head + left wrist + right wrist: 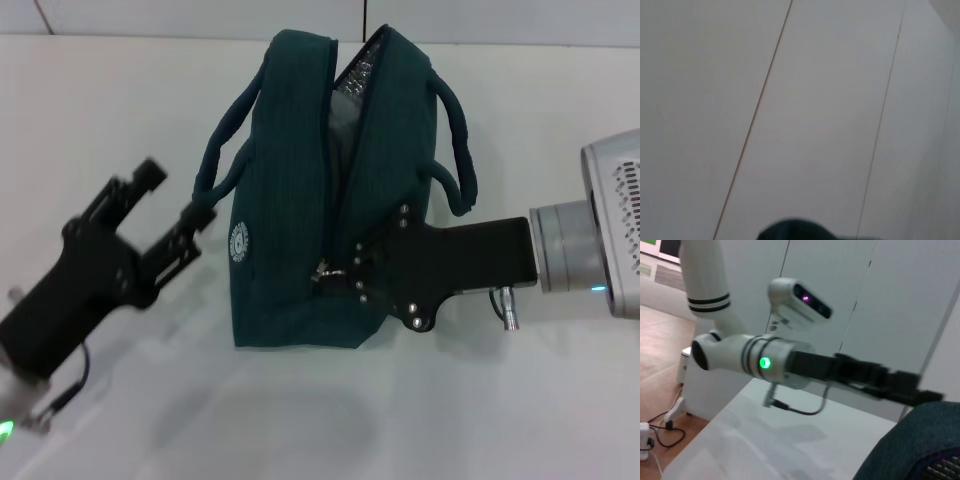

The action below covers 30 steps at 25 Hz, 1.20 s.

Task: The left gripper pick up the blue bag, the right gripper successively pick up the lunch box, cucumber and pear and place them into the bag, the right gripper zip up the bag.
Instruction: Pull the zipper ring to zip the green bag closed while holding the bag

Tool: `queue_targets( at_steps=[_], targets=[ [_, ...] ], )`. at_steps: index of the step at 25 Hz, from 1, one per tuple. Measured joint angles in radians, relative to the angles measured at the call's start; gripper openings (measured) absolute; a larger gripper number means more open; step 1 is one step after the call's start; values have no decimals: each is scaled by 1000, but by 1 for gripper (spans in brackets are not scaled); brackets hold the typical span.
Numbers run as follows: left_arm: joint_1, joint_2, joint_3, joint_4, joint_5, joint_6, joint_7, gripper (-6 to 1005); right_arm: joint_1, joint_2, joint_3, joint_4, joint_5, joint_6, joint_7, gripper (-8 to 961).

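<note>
Close to the near handle (215,165) of the blue bag (290,220), the left gripper (192,222) has its jaws open beside the strap at the bag's left side. At the bag's right, the right gripper (345,272) presses against the zipper pull (325,270), jaws closed on it. Upright on the white table (320,420), the bag has its zipper (345,130) open along most of the top.

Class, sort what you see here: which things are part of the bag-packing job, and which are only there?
Part of the job:
bag, partly unzipped
zip pull
left tool, at a bag handle
right tool, at the zip pull

Only there:
table
wall panels

No lunch box, cucumber or pear can be seen.
</note>
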Motion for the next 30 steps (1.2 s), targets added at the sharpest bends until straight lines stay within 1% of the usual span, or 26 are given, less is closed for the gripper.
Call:
queue_targets(
  at_steps=[2, 4, 5, 6, 8, 11, 14, 20, 26, 30],
  targets=[
    [38, 0, 29, 2, 1, 5, 26, 813, 1, 0, 5, 0, 1, 1, -10, 19],
    [61, 1, 68, 2, 2, 5, 58, 813, 5, -1, 7, -1, 2, 4, -15, 19],
    [71, 1, 103, 2, 2, -1, 78, 813, 7, 0, 7, -1, 2, 6, -18, 19],
    [75, 1, 142, 1, 3, -11, 94, 813, 10, 0, 7, -1, 2, 9, -24, 19],
    [72, 1, 193, -1, 3, -35, 106, 814, 15, 2, 7, -1, 10, 9, -35, 19],
    [50, 2, 244, -8, 3, -79, 109, 814, 17, 2, 8, -1, 31, 10, -45, 19],
    [28, 2, 265, -17, 2, -109, 104, 811, 18, 3, 8, -1, 41, 10, -48, 19],
    [-18, 1, 264, -50, -10, -151, 102, 795, 9, 4, 8, -1, 53, 10, -48, 19],
    [-21, 2, 263, -41, -23, -155, 100, 790, -7, 2, 8, 0, 69, 5, -47, 20],
    [-22, 2, 263, -39, -24, -167, 106, 667, -9, 2, 8, 2, 71, 4, -46, 20]
  ],
)
